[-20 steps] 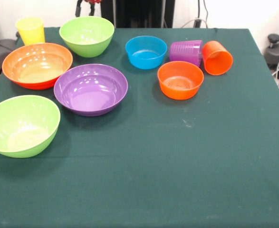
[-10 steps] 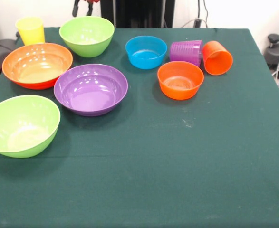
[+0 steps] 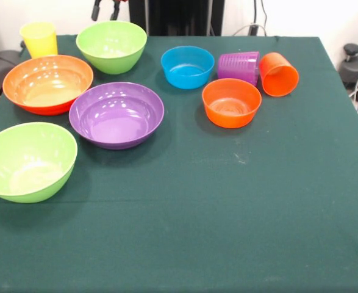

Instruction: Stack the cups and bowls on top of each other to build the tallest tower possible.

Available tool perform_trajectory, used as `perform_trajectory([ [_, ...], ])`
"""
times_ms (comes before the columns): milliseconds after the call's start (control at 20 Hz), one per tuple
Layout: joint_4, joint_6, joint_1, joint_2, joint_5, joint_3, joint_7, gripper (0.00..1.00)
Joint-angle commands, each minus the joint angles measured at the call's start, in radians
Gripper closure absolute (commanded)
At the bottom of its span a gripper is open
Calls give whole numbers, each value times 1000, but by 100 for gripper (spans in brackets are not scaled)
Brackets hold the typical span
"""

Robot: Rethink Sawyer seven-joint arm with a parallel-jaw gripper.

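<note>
Six bowls and three cups sit apart on the green table [image 3: 239,213], nothing stacked, and I can read no brand or writing on any of them. My gripper [image 3: 104,8] shows only its tips at the top edge, above the far green bowl [image 3: 111,46]; how wide it stands I cannot tell. The yellow cup [image 3: 39,39] stands upright; the purple cup [image 3: 238,66] and orange cup [image 3: 279,74] lie tipped, touching
</note>
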Motion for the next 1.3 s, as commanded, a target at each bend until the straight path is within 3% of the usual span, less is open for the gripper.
perform_trajectory([
  [50,210,-160,22,155,62,121,153,0],
  [800,271,-68,23,175,95,182,176,0],
  [1300,275,-59,12,157,108,186,170,0],
])
